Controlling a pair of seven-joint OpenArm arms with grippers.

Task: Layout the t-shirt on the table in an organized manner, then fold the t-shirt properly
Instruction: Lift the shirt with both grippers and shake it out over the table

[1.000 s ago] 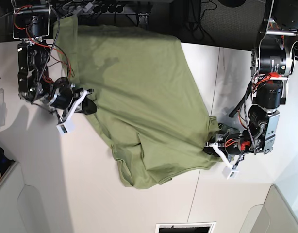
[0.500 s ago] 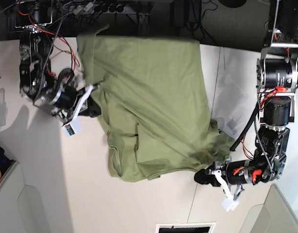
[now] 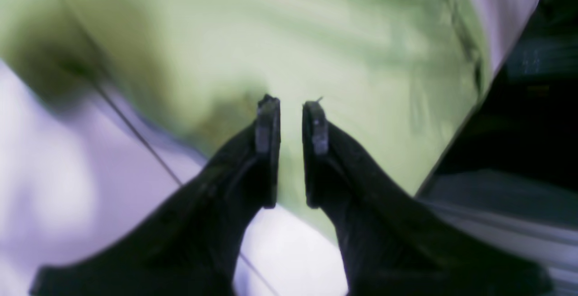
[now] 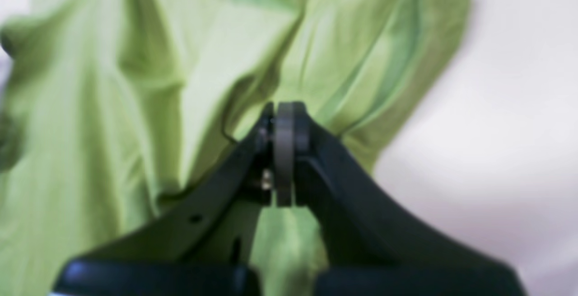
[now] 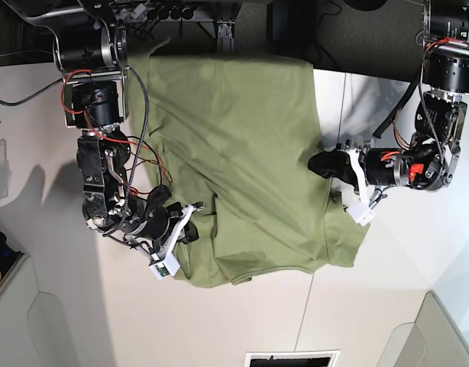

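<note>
The olive-green t-shirt (image 5: pixel 250 138) lies spread over the middle of the white table (image 5: pixel 219 321), and its far edge reaches the table's back edge. At the shirt's near left edge my right gripper (image 5: pixel 193 228) is shut and empty above the cloth. In the right wrist view the cloth (image 4: pixel 113 83) bunches toward the closed fingertips of the right gripper (image 4: pixel 284 110). My left gripper (image 5: pixel 320 164) hovers at the shirt's right edge. Its fingers (image 3: pixel 267 119) stand a little apart in the left wrist view, and the left gripper (image 3: pixel 291 106) has blurred green cloth (image 3: pixel 271 38) and white table beyond the gap.
A thin dark seam (image 5: pixel 338 99) runs across the table to the right of the shirt. Cables and a power strip (image 5: pixel 158 11) sit beyond the back edge. Pale grey bins stand at the near left (image 5: pixel 36 329) and the near right (image 5: pixel 441 336).
My left gripper let go of the shirt's near right corner and moved up along the right edge. My right gripper moved toward the near side. The shirt lies flatter.
</note>
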